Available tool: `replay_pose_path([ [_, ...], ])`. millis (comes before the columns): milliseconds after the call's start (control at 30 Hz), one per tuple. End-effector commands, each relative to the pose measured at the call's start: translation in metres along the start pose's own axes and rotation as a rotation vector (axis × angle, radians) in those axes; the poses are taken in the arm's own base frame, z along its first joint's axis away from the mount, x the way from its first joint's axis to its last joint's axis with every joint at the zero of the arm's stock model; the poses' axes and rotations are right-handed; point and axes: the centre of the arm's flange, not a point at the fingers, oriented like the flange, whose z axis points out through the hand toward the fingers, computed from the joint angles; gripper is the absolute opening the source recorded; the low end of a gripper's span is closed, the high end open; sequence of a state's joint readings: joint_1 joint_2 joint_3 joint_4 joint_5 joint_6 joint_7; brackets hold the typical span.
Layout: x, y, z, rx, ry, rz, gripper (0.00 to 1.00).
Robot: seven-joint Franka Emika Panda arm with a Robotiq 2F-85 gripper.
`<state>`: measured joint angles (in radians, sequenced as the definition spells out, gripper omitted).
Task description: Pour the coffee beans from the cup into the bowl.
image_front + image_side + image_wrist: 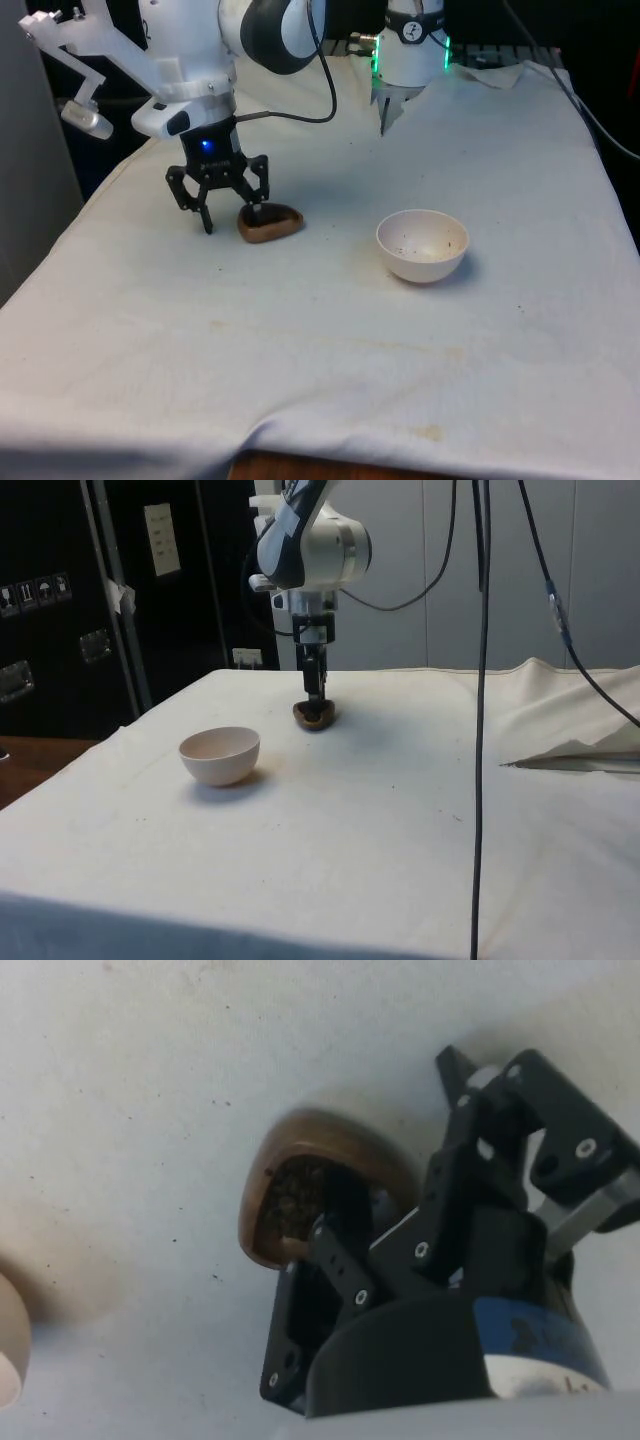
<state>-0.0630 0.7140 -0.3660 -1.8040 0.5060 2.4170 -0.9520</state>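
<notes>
A small brown wooden cup (272,224) sits on the white cloth at the front view's left, holding dark coffee beans (292,1193). My gripper (231,220) is down at the cup and open. One finger (256,211) reaches into the cup's mouth, and the other finger (206,222) stands outside, to the front view's left of the cup. The cup's near wall lies between them, unclamped. In the side view the gripper (317,702) stands straight over the cup (315,716). A white bowl (422,245) rests upright to the front view's right of the cup, with a few dark specks inside.
The bowl (220,755) stands apart from the cup by less than one bowl width. A rumpled fold of cloth (575,750) rises at the side view's right. Black cables (480,680) hang down in the side view. The table's front edge (330,462) is near.
</notes>
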Motion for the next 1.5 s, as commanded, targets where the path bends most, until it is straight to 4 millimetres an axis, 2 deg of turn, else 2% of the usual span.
replay_pose_path([
  [0, 0.0, 0.0, 0.0, 0.0, 0.0, 0.0, 0.55],
  [33, 0.001, 0.0, 0.001, 0.001, 0.001, 0.001, 0.55],
  [167, 0.002, 0.0, 0.001, 0.002, 0.0, 0.0, 0.33],
  [233, 0.002, 0.001, 0.0, 0.002, 0.002, 0.001, 0.19],
  [267, 0.002, 0.0, 0.001, 0.004, 0.001, 0.001, 0.09],
  [333, 0.002, 0.001, -0.004, 0.006, 0.001, 0.0, 0.03],
  [400, 0.002, 0.0, -0.001, 0.006, 0.0, 0.001, 0.01],
  [667, 0.002, 0.0, -0.005, 0.008, -0.001, -0.001, 0.01],
  [733, 0.005, -0.005, -0.004, 0.007, 0.002, 0.0, 0.01],
  [933, 0.006, -0.012, -0.021, 0.011, 0.014, 0.019, 0.01],
  [967, 0.008, -0.01, -0.014, 0.013, 0.011, 0.012, 0.01],
  [1000, 0.006, -0.013, -0.024, 0.013, 0.018, 0.023, 0.01],
  [1233, 0.003, -0.023, -0.049, 0.02, 0.04, 0.049, 0.01],
  [1267, 0.004, -0.021, -0.046, 0.025, 0.045, 0.043, 0.01],
  [1467, 0.004, -0.032, -0.069, 0.03, 0.057, 0.07, 0.01],
])
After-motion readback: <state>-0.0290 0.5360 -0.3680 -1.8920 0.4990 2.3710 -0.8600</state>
